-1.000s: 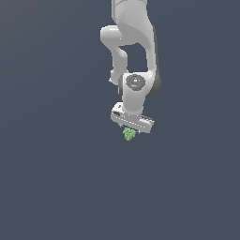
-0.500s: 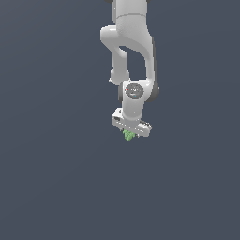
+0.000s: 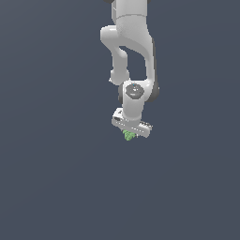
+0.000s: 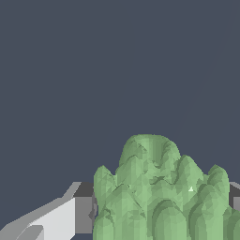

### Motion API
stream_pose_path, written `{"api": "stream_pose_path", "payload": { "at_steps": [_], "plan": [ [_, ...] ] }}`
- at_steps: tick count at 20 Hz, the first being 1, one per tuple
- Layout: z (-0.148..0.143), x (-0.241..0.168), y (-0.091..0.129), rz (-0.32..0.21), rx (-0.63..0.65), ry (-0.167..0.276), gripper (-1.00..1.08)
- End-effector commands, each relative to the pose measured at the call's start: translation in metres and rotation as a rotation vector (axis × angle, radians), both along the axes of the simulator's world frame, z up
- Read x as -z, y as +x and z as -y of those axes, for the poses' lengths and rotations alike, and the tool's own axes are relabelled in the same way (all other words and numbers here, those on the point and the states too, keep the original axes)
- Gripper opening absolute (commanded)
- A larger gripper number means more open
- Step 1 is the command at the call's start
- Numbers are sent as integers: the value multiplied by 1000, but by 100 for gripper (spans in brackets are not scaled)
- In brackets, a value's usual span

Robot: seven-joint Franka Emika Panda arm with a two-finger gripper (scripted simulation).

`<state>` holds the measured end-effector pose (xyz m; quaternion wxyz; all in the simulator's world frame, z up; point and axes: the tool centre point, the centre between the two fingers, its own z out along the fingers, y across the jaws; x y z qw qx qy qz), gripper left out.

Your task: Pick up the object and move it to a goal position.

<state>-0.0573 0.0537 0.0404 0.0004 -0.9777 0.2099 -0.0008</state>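
The object [image 3: 128, 135] is a small, lumpy light-green cluster, mostly tucked under the white gripper [image 3: 130, 136] in the exterior view. In the wrist view the object [image 4: 159, 192] fills the space between the two fingers [image 4: 61, 218], which press against its sides. The gripper is shut on it and it still rests on the dark grey floor. The white arm [image 3: 131, 51] reaches down from the top of the exterior view.
A plain dark grey surface [image 3: 51, 178] surrounds the arm on all sides. No goal marker or other object shows in either view.
The gripper has come down slightly to the green object. The fingers have closed on the object.
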Motion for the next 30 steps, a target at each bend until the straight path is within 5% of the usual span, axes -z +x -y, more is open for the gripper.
{"api": "stream_pose_path", "payload": {
  "at_steps": [1, 14, 30],
  "plan": [
    [1, 1, 0, -2, 1, -1, -100],
    [7, -35, 17, 0, 0, 0, -100],
    [33, -169, 82, 0, 1, -1, -100]
  ]
}}
